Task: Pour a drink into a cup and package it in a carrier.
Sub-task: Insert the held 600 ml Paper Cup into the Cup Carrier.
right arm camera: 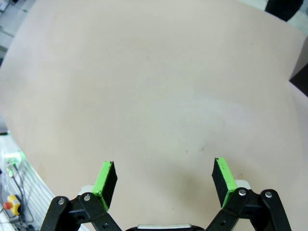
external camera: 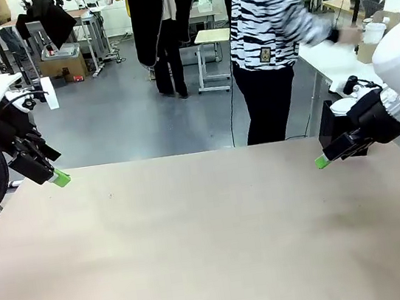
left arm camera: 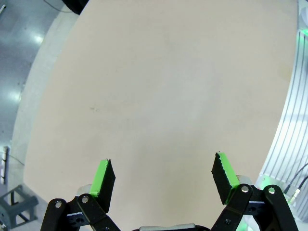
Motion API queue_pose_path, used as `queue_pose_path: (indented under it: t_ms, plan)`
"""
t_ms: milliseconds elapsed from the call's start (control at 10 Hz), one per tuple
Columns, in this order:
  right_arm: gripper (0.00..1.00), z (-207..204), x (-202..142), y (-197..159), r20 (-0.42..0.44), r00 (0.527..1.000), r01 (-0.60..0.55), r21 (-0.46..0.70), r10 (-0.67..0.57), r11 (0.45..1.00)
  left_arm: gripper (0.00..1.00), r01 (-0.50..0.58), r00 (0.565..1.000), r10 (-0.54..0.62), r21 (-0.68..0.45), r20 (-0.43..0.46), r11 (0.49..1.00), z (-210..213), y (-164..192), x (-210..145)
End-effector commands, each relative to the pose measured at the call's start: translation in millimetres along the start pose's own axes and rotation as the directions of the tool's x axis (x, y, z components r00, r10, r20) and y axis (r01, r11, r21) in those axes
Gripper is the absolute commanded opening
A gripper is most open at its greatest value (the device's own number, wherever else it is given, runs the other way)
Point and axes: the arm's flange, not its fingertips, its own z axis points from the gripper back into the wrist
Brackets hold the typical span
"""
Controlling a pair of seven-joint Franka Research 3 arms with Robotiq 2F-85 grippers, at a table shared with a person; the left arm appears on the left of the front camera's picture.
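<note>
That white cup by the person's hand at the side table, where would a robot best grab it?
Probably round its side wall, about mid-height, with the jaws coming in level from the side: the white cup looks upright and round. It is too small and blurred to tell whether a lid is on.

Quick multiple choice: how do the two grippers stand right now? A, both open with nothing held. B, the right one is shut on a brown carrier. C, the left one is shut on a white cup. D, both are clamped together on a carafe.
A: the left gripper and right gripper both show green pads spread wide, with only the bare table between them.
</note>
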Motion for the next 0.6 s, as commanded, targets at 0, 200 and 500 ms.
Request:
queue_pose_path:
  t_ms: [0,200,500]
  plan:
    - [1.00,0.5,0.5,-1.4,0.026,1.000,-0.013,0.021,0.013,1.000,1.00,-0.016,1.000,0.016,-0.008,0.007,1.000,1.2,-0.2,1.0]
    - [1.00,0.5,0.5,-1.4,0.026,1.000,-0.013,0.021,0.013,1.000,1.00,-0.016,1.000,0.016,-0.008,0.007,1.000,1.2,-0.2,1.0]
    - [1.00,0.5,0.5,-1.4,0.026,1.000,-0.013,0.021,0.013,1.000,1.00,-0.016,1.000,0.016,-0.008,0.007,1.000,1.2,-0.2,1.0]
